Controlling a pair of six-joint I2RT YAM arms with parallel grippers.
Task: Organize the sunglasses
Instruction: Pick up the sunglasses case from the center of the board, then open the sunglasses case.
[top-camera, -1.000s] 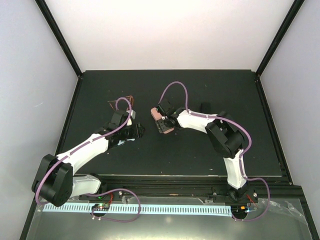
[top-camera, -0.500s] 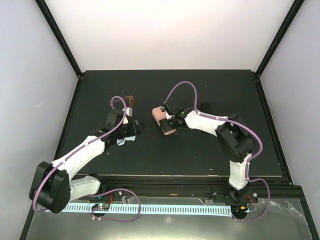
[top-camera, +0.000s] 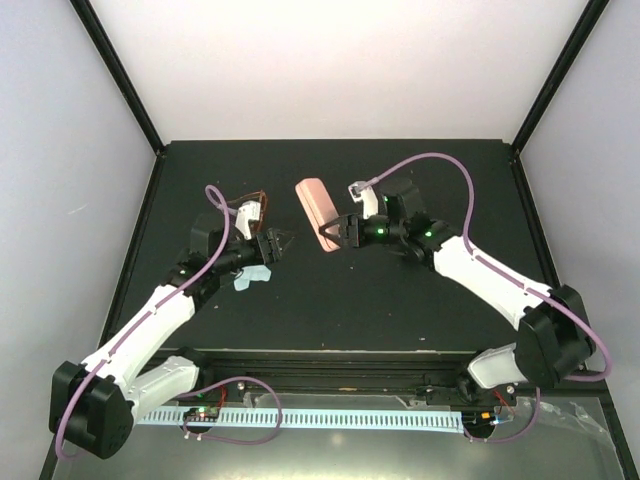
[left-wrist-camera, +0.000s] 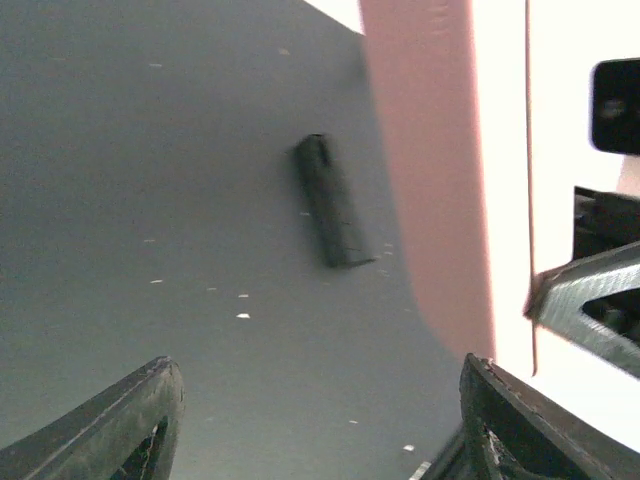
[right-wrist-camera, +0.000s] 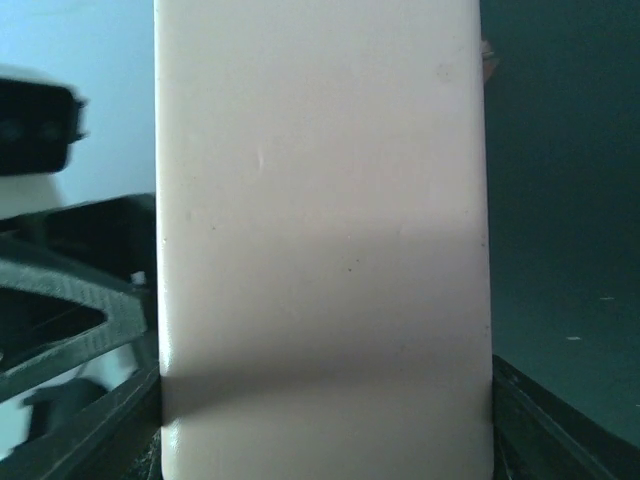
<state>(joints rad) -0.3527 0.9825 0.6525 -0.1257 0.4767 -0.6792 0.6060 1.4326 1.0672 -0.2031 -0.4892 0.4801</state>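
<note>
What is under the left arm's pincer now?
Under the left pincer lies a light blue cloth, partly covered by the arm. Whether anything else lies beneath cannot be seen.

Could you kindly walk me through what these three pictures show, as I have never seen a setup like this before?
The machine is two white robot arms bolted at the near edge of a black table. The overhead picture comes from a fixed camera above and behind them. The other two come from small cameras on the wrists, each looking past its own fingers.

The right gripper holds a pink oblong case; it fills the right wrist view, fingers on both sides. The left gripper is open and empty. Near it lie the brownish-amber sunglasses and a light blue cloth. The left wrist view shows a black case lying on the table.
</note>
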